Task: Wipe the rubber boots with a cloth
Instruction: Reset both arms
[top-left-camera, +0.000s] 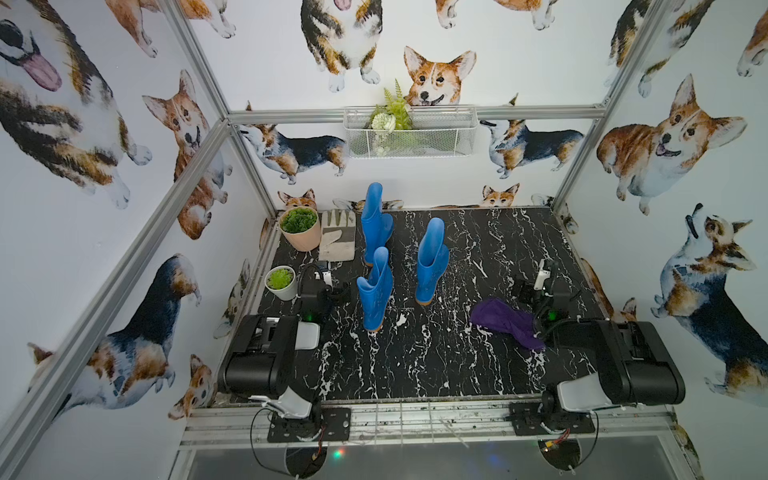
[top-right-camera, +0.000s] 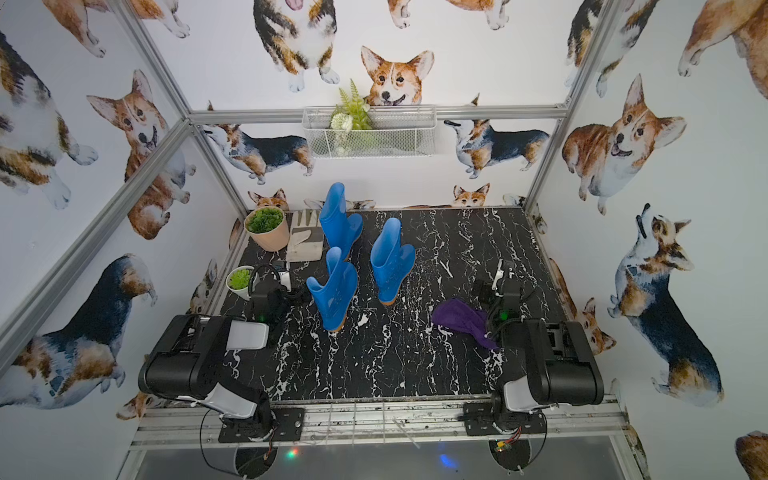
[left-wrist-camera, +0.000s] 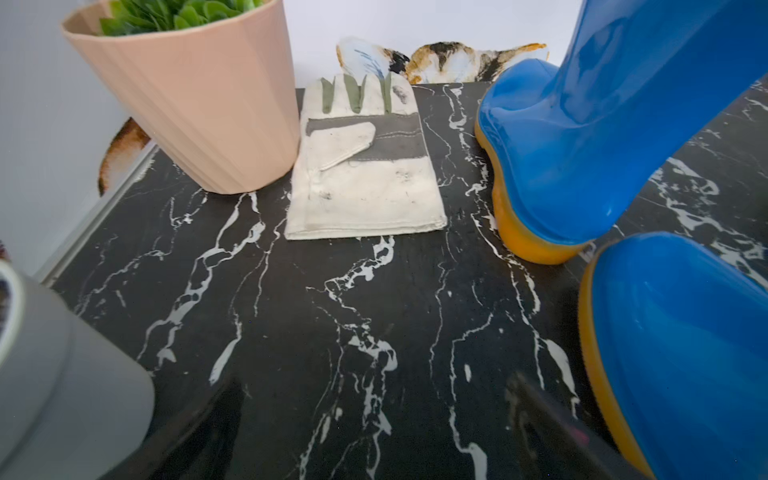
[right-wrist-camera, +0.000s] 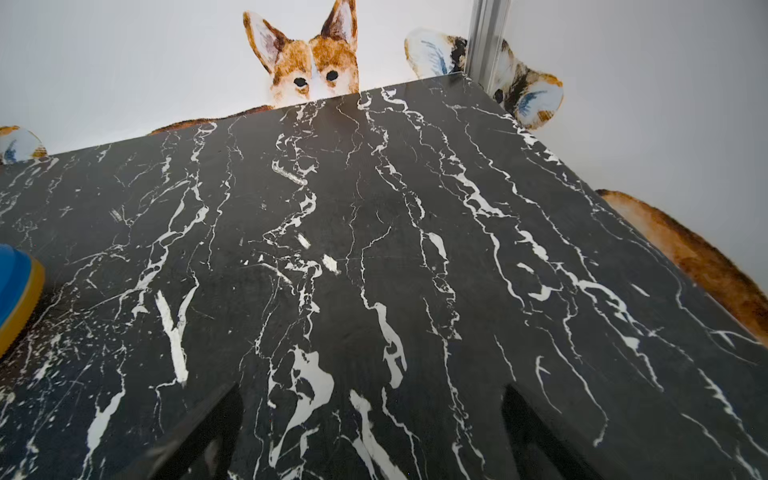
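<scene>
Three glossy blue rubber boots with orange soles stand upright left of the table's middle: a back one (top-left-camera: 374, 216), a front one (top-left-camera: 376, 295) and a right one (top-left-camera: 432, 262). The dark-purple cloth (top-left-camera: 505, 322) (top-right-camera: 463, 320) lies crumpled on the marble beside the right arm, out of both wrist views. My left gripper (top-left-camera: 334, 286) (left-wrist-camera: 378, 415) is open and empty, low over bare marble just left of the front boot (left-wrist-camera: 685, 353). My right gripper (top-left-camera: 536, 282) (right-wrist-camera: 374, 428) is also open and empty, a little behind and right of the cloth; a boot toe (right-wrist-camera: 14, 286) shows at the edge of the right wrist view.
A beige-and-white work glove (top-left-camera: 337, 235) (left-wrist-camera: 365, 178) lies flat between a peach plant pot (top-left-camera: 300, 228) (left-wrist-camera: 199, 104) and the back boot (left-wrist-camera: 582, 145). A small white pot (top-left-camera: 281, 282) stands by the left arm. A wire basket (top-left-camera: 411, 133) hangs on the back wall.
</scene>
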